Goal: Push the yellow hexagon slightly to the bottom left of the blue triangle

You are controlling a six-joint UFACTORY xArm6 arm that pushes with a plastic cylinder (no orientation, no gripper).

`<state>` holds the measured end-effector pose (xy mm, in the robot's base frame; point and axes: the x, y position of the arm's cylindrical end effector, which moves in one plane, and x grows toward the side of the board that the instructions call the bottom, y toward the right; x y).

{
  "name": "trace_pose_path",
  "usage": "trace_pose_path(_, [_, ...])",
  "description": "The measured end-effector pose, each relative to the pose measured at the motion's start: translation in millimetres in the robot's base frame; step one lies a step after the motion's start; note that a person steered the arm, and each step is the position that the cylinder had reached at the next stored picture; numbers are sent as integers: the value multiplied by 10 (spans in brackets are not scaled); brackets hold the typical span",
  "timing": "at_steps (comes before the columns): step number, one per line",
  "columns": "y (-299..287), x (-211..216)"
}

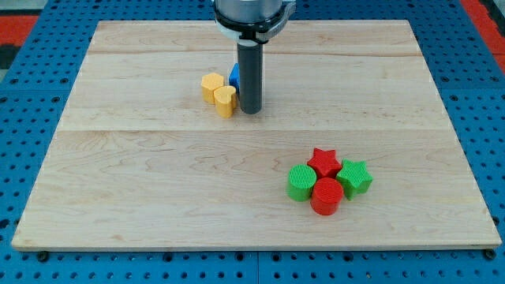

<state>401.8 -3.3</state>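
Far side of centre: my tip (250, 111) planted just right of the yellow cluster.
No fingers on this rig, just a rod, nothing held. Yellow hexagon (211, 86) touches yellow heart (226, 100); blue triangle (234, 76) mostly hidden behind rod. Near-right: red star (324, 162), green cylinder (300, 182), red cylinder (326, 196), green star (355, 177) bunched tgthr on wooden board (158, 197).

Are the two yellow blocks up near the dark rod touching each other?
Touching. In the camera view, the yellow hexagon block and yellow heart-shaped block overlap with no wood visible between them.
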Motion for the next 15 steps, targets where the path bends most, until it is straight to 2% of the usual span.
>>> trace_pose_path(2, [-191,411])
trace_pose_path(4, [-617,160])
trace_pose_path(7, [-307,271])
trace_pose_path(9, [-262,73])
trace_pose_path(10, [-276,27])
trace_pose_path(11, [-616,115])
trace_pose_path(12, [-909,-31])
trace_pose_path(14, [-744,-287])
trace_pose_path(15, [-695,-21])
